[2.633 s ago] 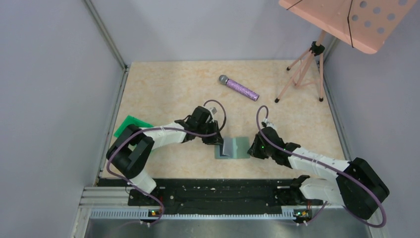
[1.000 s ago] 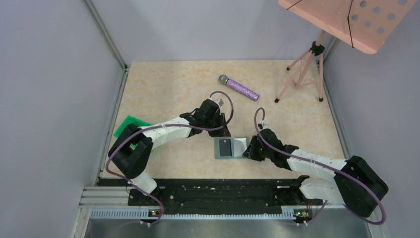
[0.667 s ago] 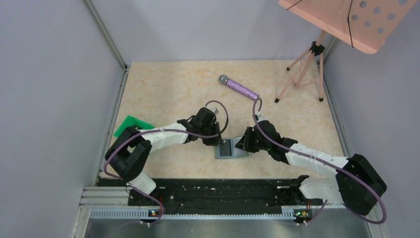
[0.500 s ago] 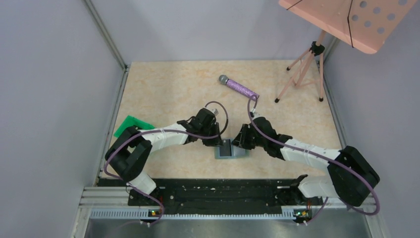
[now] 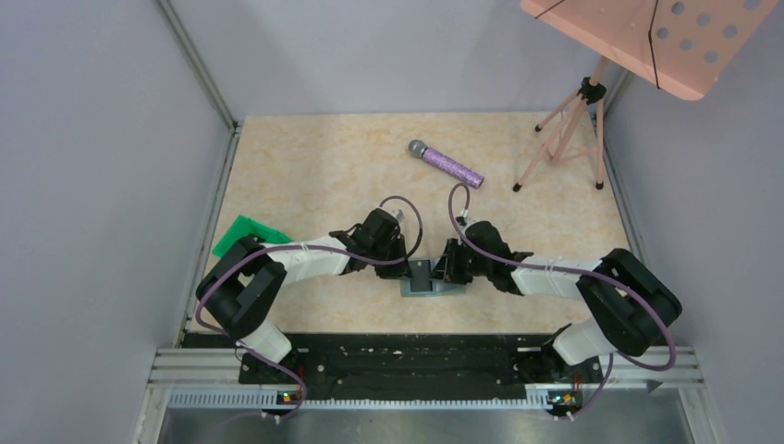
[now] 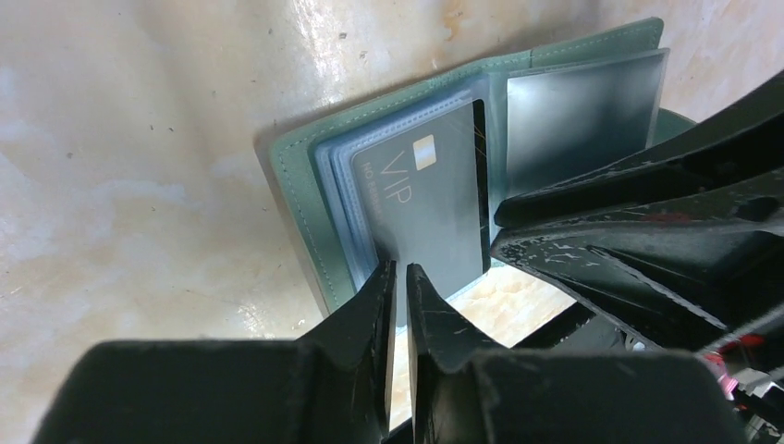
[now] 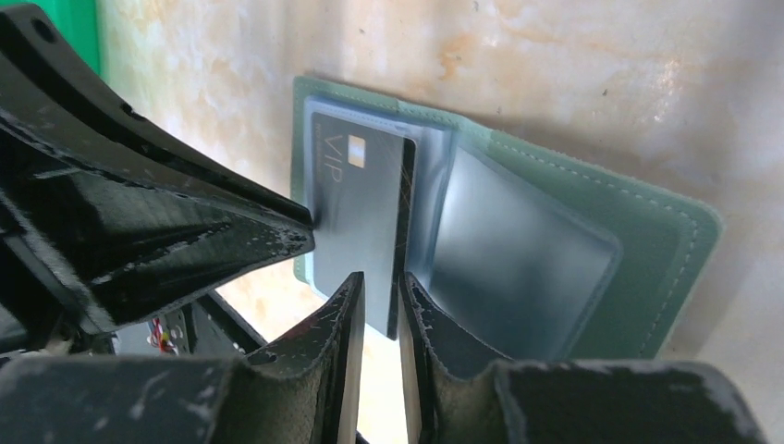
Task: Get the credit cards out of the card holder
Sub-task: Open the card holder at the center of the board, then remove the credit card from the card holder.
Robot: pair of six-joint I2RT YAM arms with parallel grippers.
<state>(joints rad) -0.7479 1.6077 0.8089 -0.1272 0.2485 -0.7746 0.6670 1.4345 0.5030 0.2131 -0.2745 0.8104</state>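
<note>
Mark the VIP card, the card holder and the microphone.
VIP card (image 6: 430,213): left wrist view, middle of its dark face.
card holder (image 7: 661,264): right wrist view, bare green leather border.
microphone (image 5: 453,167): top view, purple handle.

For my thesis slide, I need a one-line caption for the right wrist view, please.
Right hand straddling a corner of the dark VIP card in the open card holder.

Left end effector (image 6: 398,270) and right end effector (image 7: 379,282) low, tip to tip, jaws of each barely parted

White/blk arms (image 5: 305,254), purple cables (image 5: 407,208)
</note>
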